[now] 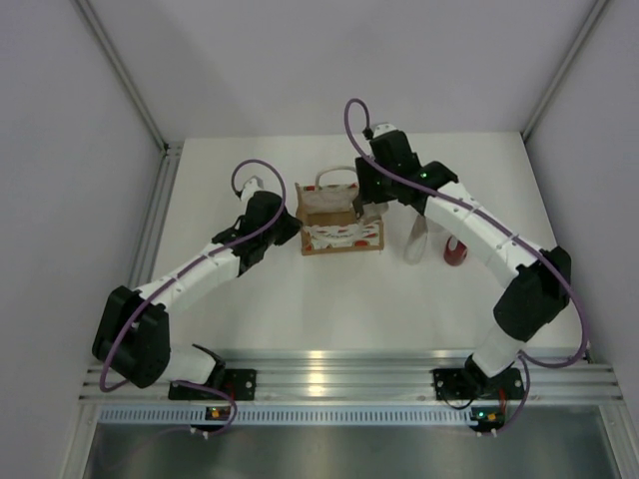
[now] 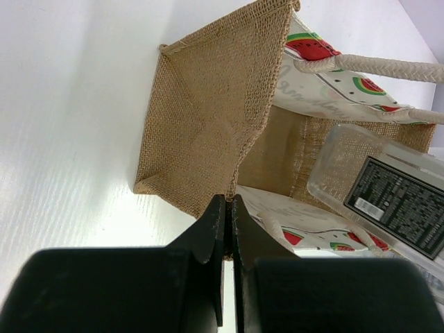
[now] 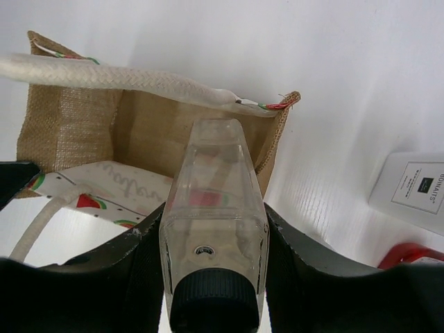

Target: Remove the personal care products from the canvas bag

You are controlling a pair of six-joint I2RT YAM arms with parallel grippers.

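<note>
Right wrist view: red bottle [image 3: 411, 255] cropped at the lower edge; pale bottle [image 3: 413, 189] cropped at right, label print illegible. Left wrist view: clear bottle [image 2: 381, 194] cut off at right, cap end out of frame.

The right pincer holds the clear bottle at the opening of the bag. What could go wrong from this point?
1. The clear bottle in the right pincer looks smooth and tapered, so it may slip out.
2. The white handle crosses just beyond it and could catch the bottle, dragging the bag.
3. The left pincer seems to grip only the bag's edge, so that hold may fail.
</note>
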